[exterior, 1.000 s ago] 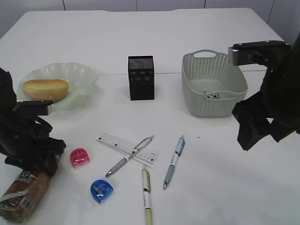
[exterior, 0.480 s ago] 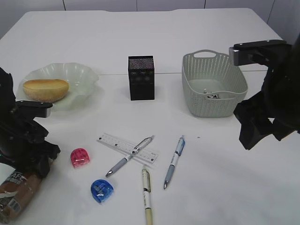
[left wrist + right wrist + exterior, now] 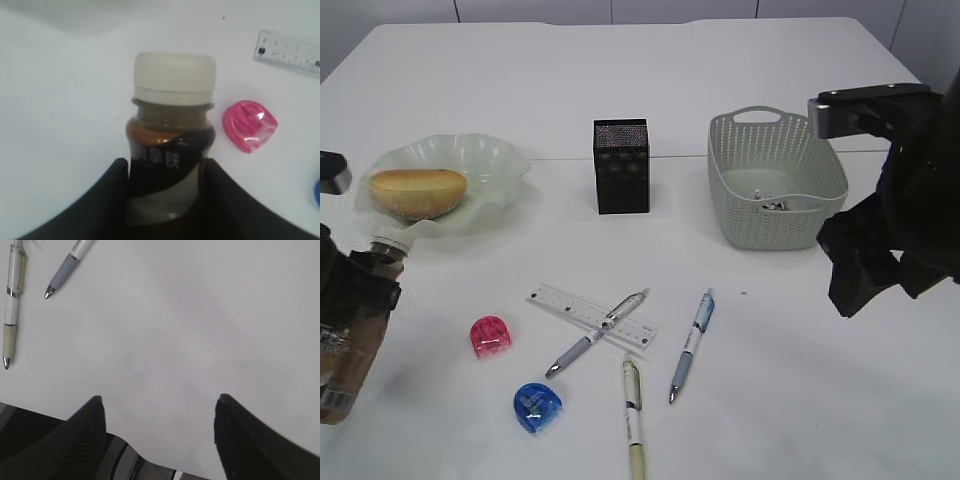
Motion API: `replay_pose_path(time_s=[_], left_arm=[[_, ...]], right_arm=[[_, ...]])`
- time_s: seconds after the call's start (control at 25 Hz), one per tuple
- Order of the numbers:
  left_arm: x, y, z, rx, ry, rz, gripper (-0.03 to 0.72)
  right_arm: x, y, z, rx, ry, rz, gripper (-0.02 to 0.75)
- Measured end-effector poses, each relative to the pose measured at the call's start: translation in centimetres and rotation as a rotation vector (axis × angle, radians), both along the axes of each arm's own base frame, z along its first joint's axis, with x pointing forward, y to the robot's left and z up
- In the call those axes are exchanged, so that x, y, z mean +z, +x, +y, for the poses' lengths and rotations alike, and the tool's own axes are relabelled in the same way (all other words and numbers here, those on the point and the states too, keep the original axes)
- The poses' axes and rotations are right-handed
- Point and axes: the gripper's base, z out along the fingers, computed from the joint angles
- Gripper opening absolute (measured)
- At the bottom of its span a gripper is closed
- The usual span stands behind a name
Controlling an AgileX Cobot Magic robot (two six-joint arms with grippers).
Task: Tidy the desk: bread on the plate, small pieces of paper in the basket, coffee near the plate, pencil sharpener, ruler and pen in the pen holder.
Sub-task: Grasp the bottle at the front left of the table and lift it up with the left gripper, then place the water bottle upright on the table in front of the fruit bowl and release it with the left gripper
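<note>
My left gripper (image 3: pixel 167 164) is shut on the brown coffee bottle (image 3: pixel 172 145) with the white cap and holds it tilted upright at the table's left edge (image 3: pixel 355 320). Bread (image 3: pixel 417 192) lies on the pale green plate (image 3: pixel 495 160). A ruler (image 3: pixel 570 303), a grey pen (image 3: pixel 595 333), a blue pen (image 3: pixel 692 343) and a yellowish pen (image 3: pixel 633 415) lie at front centre. A pink sharpener (image 3: pixel 490 336) and a blue sharpener (image 3: pixel 536 406) lie beside them. The black pen holder (image 3: pixel 621 166) stands mid-table. My right gripper (image 3: pixel 160 400) is open and empty above bare table at the right (image 3: pixel 860 285).
The green basket (image 3: pixel 820 165) stands at the back right with small paper pieces (image 3: pixel 772 203) inside. The pink sharpener (image 3: pixel 250 125) and the ruler's end (image 3: pixel 290 47) lie just right of the held bottle. Two pens (image 3: pixel 12 300) show left of my right gripper.
My left gripper has raised the coffee bottle from lying flat at the front left to tilted upright, cap towards the plate. The right arm has barely moved.
</note>
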Motion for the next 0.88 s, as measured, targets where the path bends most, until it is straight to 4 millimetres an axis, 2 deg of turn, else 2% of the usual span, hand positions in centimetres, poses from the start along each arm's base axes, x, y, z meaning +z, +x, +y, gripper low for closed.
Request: replay_pose_path(time_s=[0.24,0.44,0.68,0.88], left_arm=[[1.1,-4.5,1.2,0.007,-0.063,-0.292,0.323],[1.0,-6.7,2.0,0.072,-0.145,-0.522,0.323],[1.9,-6.3,2.2,0.112,-0.200,-0.692,0.323],[1.2,-5.1,1.9,0.102,-0.197,-0.757,0.323]], right_arm=[[0.0,0.0,0.0,0.000,0.000,0.000,0.499],[0.0,0.0,0.0,0.000,0.000,0.000,0.499],[0.0,0.1,0.0,0.000,0.002,-0.007,0.499],[0.0,0.1,0.0,-0.001,0.003,-0.010,0.499]])
